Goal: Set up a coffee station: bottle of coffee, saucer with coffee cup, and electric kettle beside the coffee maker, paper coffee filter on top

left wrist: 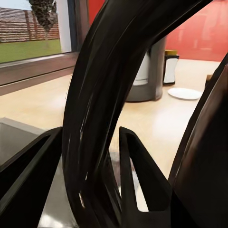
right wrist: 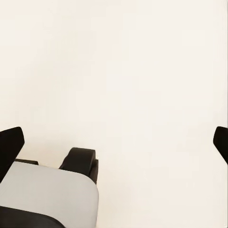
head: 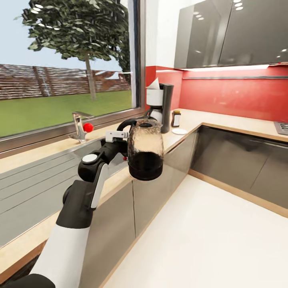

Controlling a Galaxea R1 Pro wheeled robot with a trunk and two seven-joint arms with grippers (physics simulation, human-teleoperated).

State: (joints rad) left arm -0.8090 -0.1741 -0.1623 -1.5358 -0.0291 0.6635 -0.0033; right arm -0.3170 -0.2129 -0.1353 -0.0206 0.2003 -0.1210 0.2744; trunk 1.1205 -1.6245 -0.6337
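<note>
Left gripper [head: 125, 141] of mine is clamped on the one electric kettle [head: 145, 152] by its loop handle, held in the air beside the kitchen countertop [head: 224, 120]. Right gripper [right wrist: 114, 142] spread wide, holding nothing. Ahead: one coffee maker [head: 161, 107], one bottle of coffee [head: 176, 118], one saucer [head: 179, 131].

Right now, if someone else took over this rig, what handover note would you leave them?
Left gripper: shut on the electric kettle by its black handle, held in the air at the kitchen countertop edge.
Right gripper: jaws wide apart, empty, over pale floor.
On the counter by the window corner: the coffee maker with a paper filter on top, the bottle of coffee beside it, the saucer in front of the bottle.
Done: filter, bottle and saucer.
Left: set the kettle next to the coffee maker; put the cup on the saucer, which looks bare.
</note>
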